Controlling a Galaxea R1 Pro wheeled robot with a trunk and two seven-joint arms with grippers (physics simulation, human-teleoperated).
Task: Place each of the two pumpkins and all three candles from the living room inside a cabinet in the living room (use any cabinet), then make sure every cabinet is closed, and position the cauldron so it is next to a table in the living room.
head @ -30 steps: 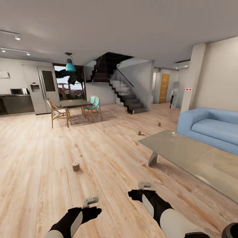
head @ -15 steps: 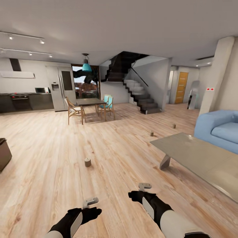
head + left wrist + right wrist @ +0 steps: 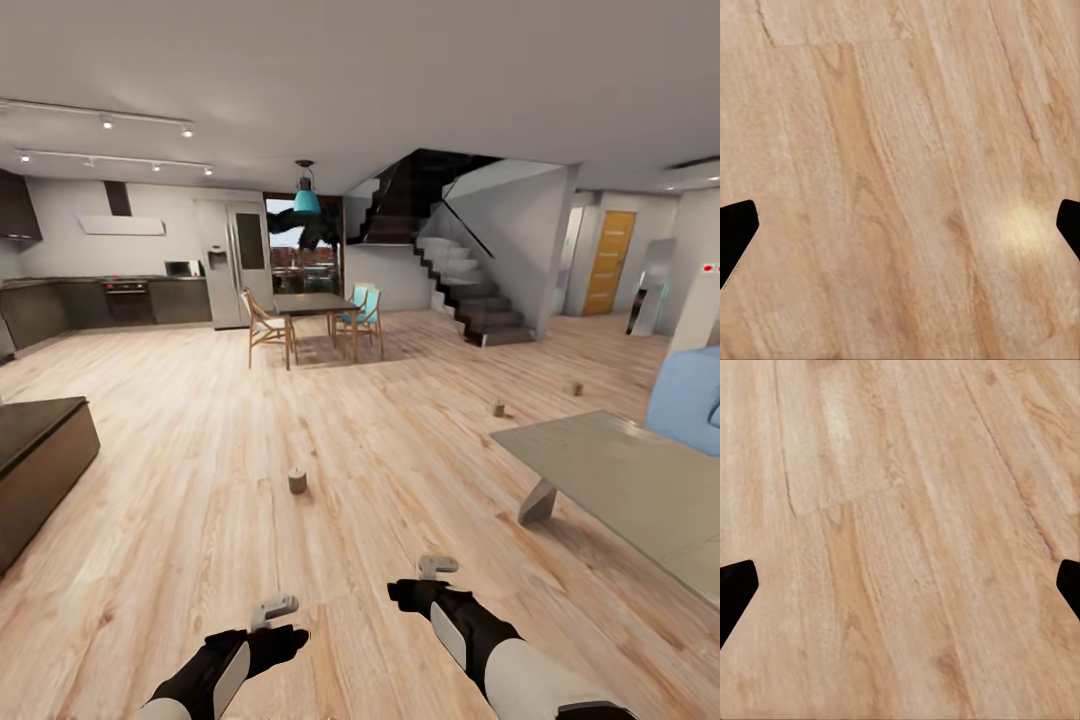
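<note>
Three candles on the floor, both pincers empty

Two pincers hang low in front of me over bare plank floor point(image 3: 200, 470). My left gripper point(image 3: 275, 606) sits at about 7 o'clock in the head view, my right gripper point(image 3: 436, 566) at about 5 o'clock. Each wrist view looks down on wood grain with dark fingertips point(image 3: 736, 231) at the two side edges, set far apart, so both pincers are wide and hold nothing; the right one shows the same spread tips point(image 3: 735, 585).

Next out, at about 12 o'clock from my left pincer, the nearest candle point(image 3: 297, 481) stands upright on the planks, well apart from everything else. At 9 o'clock the end of the dark-brown cabinet point(image 3: 40, 470) comes in from the picture's edge, its front panel flush. At 3 o'clock lies the grey slab table point(image 3: 620, 475) on an angled leg, with a corner of the blue sofa point(image 3: 690, 398) just beyond it.

Farther on, a second candle point(image 3: 499, 409) stands on the floor just off the table's far corner, and a third candle point(image 3: 576, 388) farther still, toward 1 o'clock.

At 12 o'clock, well away, are the dining table point(image 3: 315, 303) with its chairs, the staircase point(image 3: 470, 285), and at 10 o'clock the kitchen counters point(image 3: 120, 300)
</note>
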